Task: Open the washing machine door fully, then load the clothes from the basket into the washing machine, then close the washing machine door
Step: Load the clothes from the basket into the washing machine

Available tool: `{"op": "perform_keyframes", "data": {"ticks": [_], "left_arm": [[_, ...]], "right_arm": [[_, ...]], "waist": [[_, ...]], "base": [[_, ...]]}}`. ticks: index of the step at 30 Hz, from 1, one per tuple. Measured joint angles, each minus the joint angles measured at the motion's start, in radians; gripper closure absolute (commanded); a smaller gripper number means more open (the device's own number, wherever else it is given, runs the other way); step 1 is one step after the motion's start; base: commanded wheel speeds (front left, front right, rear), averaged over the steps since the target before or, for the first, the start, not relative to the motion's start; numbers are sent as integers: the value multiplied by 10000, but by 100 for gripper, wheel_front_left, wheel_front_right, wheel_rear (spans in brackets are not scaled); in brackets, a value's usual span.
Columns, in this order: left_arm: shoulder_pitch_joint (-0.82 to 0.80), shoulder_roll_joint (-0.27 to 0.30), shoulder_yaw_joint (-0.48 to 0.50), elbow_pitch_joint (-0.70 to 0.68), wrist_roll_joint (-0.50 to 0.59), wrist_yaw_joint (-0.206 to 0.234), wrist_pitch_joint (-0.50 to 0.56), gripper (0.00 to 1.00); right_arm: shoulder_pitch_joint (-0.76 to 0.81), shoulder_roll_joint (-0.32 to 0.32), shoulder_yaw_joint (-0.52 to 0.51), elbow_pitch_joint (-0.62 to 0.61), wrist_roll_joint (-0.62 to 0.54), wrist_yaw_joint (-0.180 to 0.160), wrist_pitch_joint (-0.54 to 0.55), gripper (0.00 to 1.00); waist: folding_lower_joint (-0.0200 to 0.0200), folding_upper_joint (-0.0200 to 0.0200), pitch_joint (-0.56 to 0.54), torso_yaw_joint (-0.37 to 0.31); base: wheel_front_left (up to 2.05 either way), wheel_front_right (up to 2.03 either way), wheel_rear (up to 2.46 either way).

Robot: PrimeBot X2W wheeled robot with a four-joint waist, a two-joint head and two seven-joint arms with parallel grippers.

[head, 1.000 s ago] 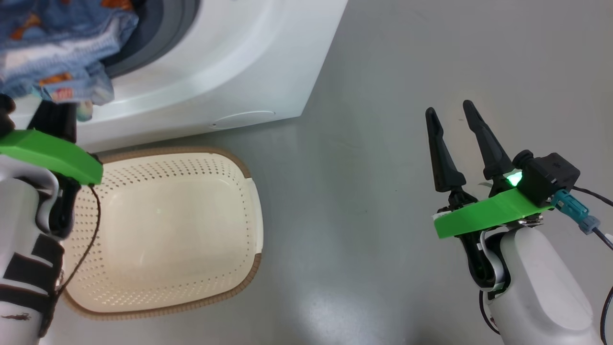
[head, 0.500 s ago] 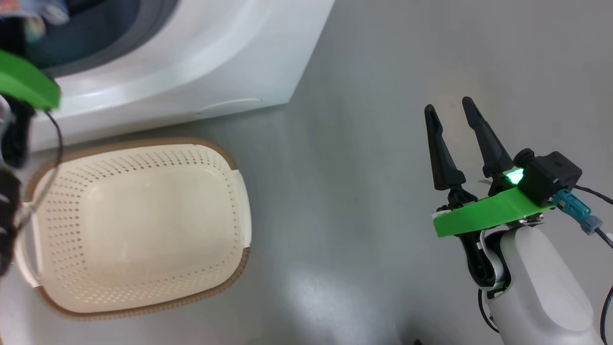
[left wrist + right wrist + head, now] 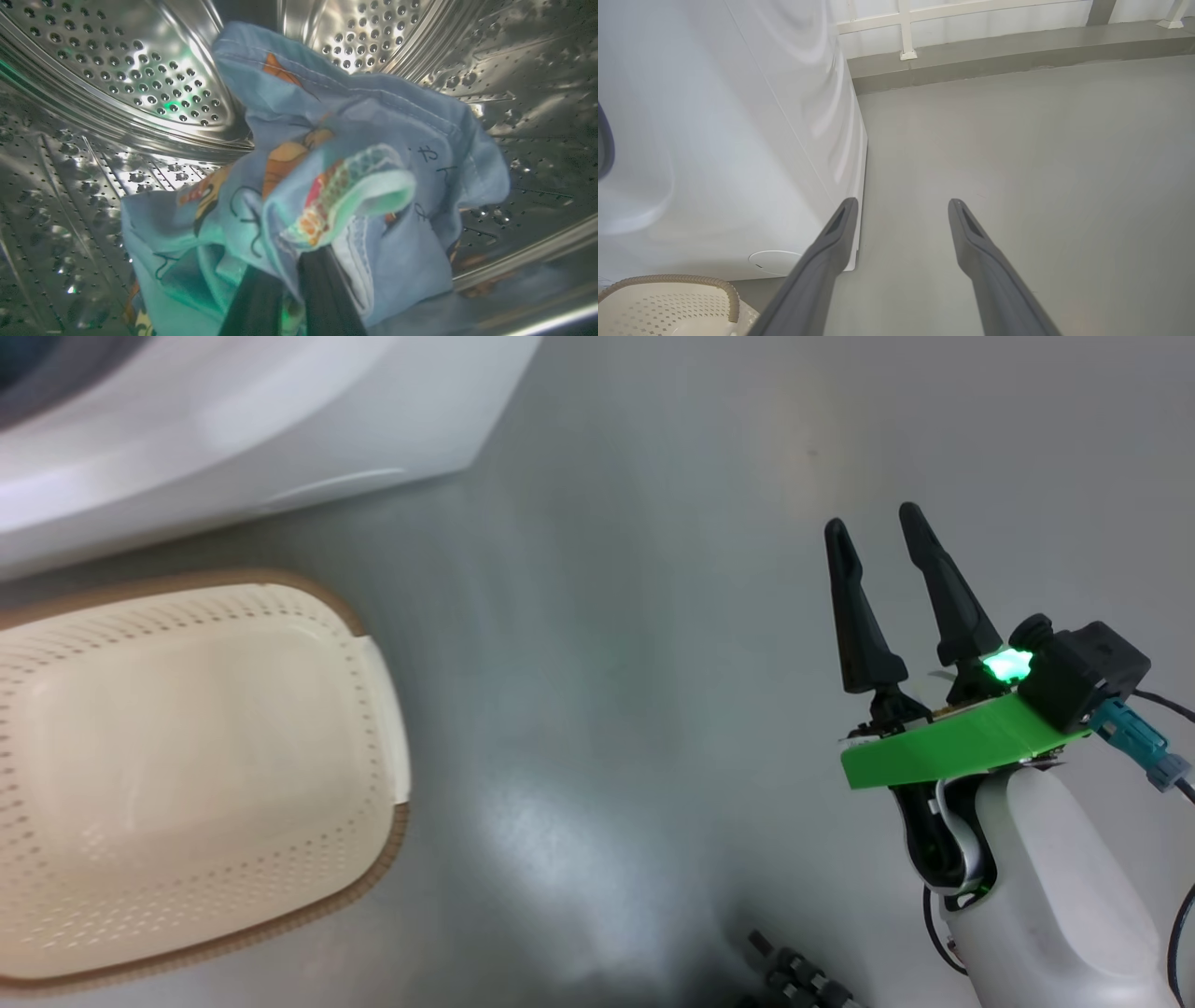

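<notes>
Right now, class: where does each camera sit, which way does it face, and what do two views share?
Head view: on the head, looking down at floor, basket, washing machine; right gripper open.
Left wrist view: on that wrist, facing into the drum; left gripper shut on the clothes.
Right wrist view: on that wrist, facing floor beside the washing machine; own fingers.
Shared: head and right wrist both show the basket.
</notes>
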Motion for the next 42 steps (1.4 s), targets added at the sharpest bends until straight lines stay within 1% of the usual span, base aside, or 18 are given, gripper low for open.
{"op": "perform_keyframes", "data": {"ticks": [1, 2, 3, 4, 10, 14, 18, 22, 27, 33, 37, 42], "left_arm": [[-209, 29, -44, 163, 2, 0, 228, 100], [-209, 29, -44, 163, 2, 0, 228, 80], [-354, 23, -79, 349, -2, 0, 531, 8], [-465, 19, -128, 541, -2, 0, 836, 0], [-1036, -21, -324, 1363, 50, 48, 2161, 0], [-1005, -205, -324, 1494, -84, 44, 2326, 0], [-635, -339, -345, 1421, -165, 15, 1409, 0], [280, -389, -575, 1264, -224, 13, 320, 0], [1445, -568, -683, 894, -658, 13, -869, 0], [2650, -913, -869, 351, -1281, 0, -1386, 0], [3333, -1014, -974, 29, -1406, 0, -1615, 0], [4180, -1106, -940, -428, -1536, 0, -1705, 0]], "right_arm": [[-41, 17, 12, -12, 6, 0, 0, 0], [-41, 17, 12, -12, 6, 0, 0, 0], [-74, 19, 29, -15, 6, 0, 0, 0], [-107, 23, 58, -19, 19, 0, 0, 0], [-116, 40, 86, -36, 107, 8, 0, 0], [-117, 46, 65, -27, 121, 10, 0, 0], [-151, 48, 77, 44, 150, 10, 0, 0], [-152, 50, 79, 163, 148, 10, 0, 0], [-153, 50, 8, 341, 71, 10, 0, 0], [-152, 44, -58, 619, -138, 10, 0, 0], [-151, 35, -52, 790, -184, 10, 0, 0], [-139, -127, -40, 989, -182, 10, 0, 0]], "waist": [[1, 0, 73, -73], [1, 0, 73, -73], [2, 0, 134, -141], [2, 0, 186, -210], [2, 0, 316, -432], [2, 0, 217, -343], [0, 0, 30, -196], [0, 0, -248, -44], [0, 0, -720, 164], [-1, 0, -1396, 511], [0, 0, -1892, 770], [-1, 0, -2531, 1103]], "base": [[0, 0, 0], [0, 0, 0], [0, 0, 0], [0, 0, 0], [0, 0, 0], [0, 0, 0], [0, 0, 0], [0, 0, 0], [0, 0, 0], [0, 0, 0], [0, 0, 0], [0, 0, 0]]}}
